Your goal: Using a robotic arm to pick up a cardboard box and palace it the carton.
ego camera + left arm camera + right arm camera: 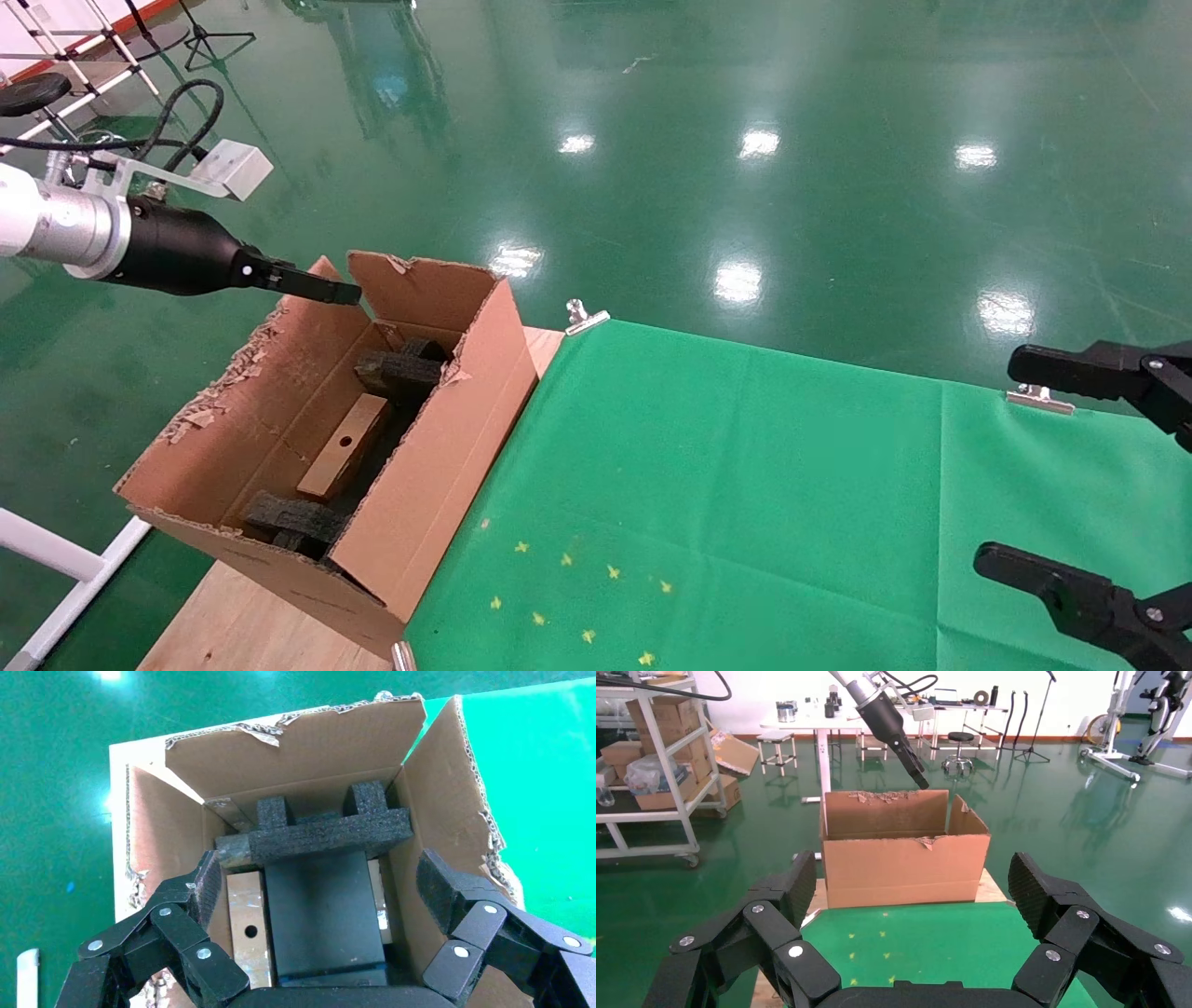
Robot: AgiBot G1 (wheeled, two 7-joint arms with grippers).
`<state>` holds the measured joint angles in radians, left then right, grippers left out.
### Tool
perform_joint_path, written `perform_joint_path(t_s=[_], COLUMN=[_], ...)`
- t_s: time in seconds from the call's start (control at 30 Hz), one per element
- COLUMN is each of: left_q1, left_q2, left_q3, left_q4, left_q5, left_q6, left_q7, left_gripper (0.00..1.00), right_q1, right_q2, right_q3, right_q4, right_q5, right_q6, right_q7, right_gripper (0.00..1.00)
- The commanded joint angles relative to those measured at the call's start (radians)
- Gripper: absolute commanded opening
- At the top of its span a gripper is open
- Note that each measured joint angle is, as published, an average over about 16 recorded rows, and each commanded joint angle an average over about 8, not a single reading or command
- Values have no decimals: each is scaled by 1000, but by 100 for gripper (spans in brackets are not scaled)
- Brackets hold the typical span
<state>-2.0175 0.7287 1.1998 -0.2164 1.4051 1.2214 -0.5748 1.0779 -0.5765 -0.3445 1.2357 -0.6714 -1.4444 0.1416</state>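
- The left gripper (346, 294) is held at the end of the robotic arm (65, 228), above the far end of the carton (438, 466); in the head view its black fingers are seen edge-on over the torn far flap, touching nothing.
- In the left wrist view the left gripper (320, 899) is seen spread wide and empty; one padded finger (450, 888) hangs over one long wall of the carton and the other over the opposite wall.
- The cardboard box (343, 445) lies below the gripper, on the floor of the carton and apart from the fingers; it is slim, brown and rectangular, with a small round black hole (251, 931) in its upward face and a glossy sheen of tape on it.
- The box (247, 927) is seen lying lengthwise along one long wall of the carton; just beside it a flat black block (323, 913) fills the middle of the floor.
- Black foam inserts (316, 836) sit across the end of the carton beyond the box; more foam (293, 522) is seen at the other end.
- The carton flaps stand upright; their edges are torn and ragged, with paper peeled back.
- The carton stands on a wooden table (251, 624), just beside a green cloth (745, 485) marked with small yellow stars.
- The right gripper (1085, 475) is parked well apart from the carton, over the far side of the cloth; its fingers are spread wide and hold nothing.
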Motion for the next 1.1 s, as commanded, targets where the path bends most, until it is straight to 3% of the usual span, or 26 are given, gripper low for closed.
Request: perform_joint_path(t_s=[0.03, 1.1], left_q1=[9, 529], left_q2=[-1, -66], left_q3=[-8, -516], left_q4=[-8, -598], left_q5=[-6, -378], left_q6=[2, 153], left_q7=[3, 217], left_gripper=[100, 100], right_q1=[0, 0], right_q2=[0, 0], right_q3=[0, 0], right_q4=[0, 0], right_q5=[0, 0], right_q6=[0, 0], right_q7=[0, 0], right_gripper=[100, 100])
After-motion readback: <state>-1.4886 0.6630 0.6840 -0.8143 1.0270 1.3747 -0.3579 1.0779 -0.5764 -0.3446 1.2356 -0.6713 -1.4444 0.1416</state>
